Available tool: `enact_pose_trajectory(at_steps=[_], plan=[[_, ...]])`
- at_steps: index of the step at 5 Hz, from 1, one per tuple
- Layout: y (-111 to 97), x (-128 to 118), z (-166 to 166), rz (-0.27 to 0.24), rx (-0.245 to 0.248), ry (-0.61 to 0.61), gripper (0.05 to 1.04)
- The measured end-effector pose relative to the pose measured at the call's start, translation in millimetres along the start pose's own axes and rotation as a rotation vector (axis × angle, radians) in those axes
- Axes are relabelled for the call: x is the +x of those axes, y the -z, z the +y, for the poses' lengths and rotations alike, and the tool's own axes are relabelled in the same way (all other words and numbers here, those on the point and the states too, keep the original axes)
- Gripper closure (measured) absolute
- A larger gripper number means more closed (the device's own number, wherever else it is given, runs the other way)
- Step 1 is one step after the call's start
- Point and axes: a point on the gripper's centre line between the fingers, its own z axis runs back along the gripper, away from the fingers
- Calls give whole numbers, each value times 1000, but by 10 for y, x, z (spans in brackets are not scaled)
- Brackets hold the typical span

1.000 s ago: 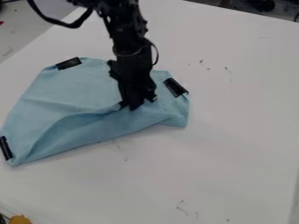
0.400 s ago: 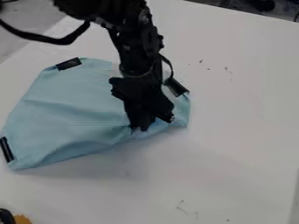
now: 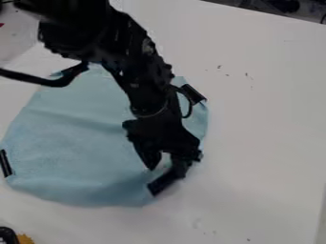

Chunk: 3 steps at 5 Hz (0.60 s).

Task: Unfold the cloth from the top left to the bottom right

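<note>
- White tabletop (image 3: 261, 143) underneath.
- Blue cloth (image 3: 76, 143) spreads mostly view-left of the gripper (image 3: 166, 171).
- Fingers parted; slanting black corner patch (image 3: 161, 184) lies near their tips.

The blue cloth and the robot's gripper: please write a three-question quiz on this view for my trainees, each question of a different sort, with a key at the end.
1. Multiple choice: Where is the gripper?
A) By the left edge of the cloth
B) Near the cloth's lower right edge
C) Well away from the cloth

2. True or false: A black strip shows at the cloth's left edge.

3. Fill in the blank: The table under the cloth is ____ in colour.

Key: 1. B; 2. true; 3. white
</note>
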Motion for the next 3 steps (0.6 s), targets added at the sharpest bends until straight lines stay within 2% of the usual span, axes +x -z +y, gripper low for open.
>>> enact_pose_trajectory(at_steps=[1,2,3], plan=[[29,-105,-192,36,-71,-45,71],[-26,-141,-209,57,-64,-49,74],[-145,-65,-187,64,71,18,81]])
